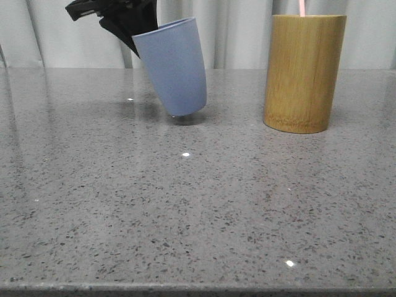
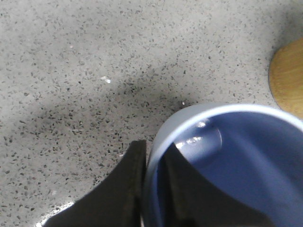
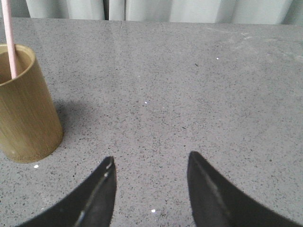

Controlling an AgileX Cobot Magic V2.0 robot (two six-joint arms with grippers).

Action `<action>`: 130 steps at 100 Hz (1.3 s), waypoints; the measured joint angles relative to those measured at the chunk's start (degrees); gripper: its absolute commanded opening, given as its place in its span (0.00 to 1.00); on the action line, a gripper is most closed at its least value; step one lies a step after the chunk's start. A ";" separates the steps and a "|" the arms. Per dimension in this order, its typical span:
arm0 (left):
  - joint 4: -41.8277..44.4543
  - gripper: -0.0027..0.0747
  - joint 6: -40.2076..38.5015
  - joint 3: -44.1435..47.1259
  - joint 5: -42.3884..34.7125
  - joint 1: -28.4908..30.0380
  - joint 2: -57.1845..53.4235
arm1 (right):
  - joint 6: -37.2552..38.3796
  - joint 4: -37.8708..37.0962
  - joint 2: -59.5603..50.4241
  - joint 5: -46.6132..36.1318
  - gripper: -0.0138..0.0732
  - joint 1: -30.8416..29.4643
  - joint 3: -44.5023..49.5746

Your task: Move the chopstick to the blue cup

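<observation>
The blue cup [image 1: 172, 65] is being gripped at its rim by the left gripper [image 1: 124, 21], and it is being held tilted, with the mouth leaning toward the fingers and only the lower edge of the base touching, or nearly touching, the grey speckled desk [image 1: 185, 204]. In the left wrist view, the cup wall [image 2: 227, 161] is being pinched between the two dark fingers [image 2: 128, 184], one being pressed against the outside and the other being set inside the cup, so the fingers are narrowed onto the rim. The chopstick [image 3: 9, 40] is being kept in the bamboo cylinder [image 3: 26, 109], where it is standing upright against the inner wall with its pale pink top projecting above the rim; in the front view just its tip [image 1: 302, 7] is being shown above the cylinder [image 1: 303, 73]. The right gripper [image 3: 150, 165] is being held above bare desk with its fingers [image 3: 102, 189] spread wide and nothing between them, the cylinder being seen off to one side of them, well apart.
</observation>
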 measured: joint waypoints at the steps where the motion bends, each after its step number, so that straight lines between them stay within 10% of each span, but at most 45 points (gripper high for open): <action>1: 0.00 0.02 0.00 0.00 0.00 0.00 0.00 | 0.00 0.00 0.00 0.00 0.58 0.00 0.00; 43: -2.15 0.58 -0.04 -0.13 0.62 0.00 0.11 | 0.00 0.00 0.00 0.00 0.58 0.00 0.00; 86: -4.39 0.59 -0.04 -2.82 1.01 0.00 -3.44 | 0.00 0.00 0.00 0.00 0.58 0.24 0.00; 130: 13.85 0.55 -7.64 6.37 -2.42 0.00 -20.71 | 0.00 1.18 8.16 1.08 0.59 6.99 -7.61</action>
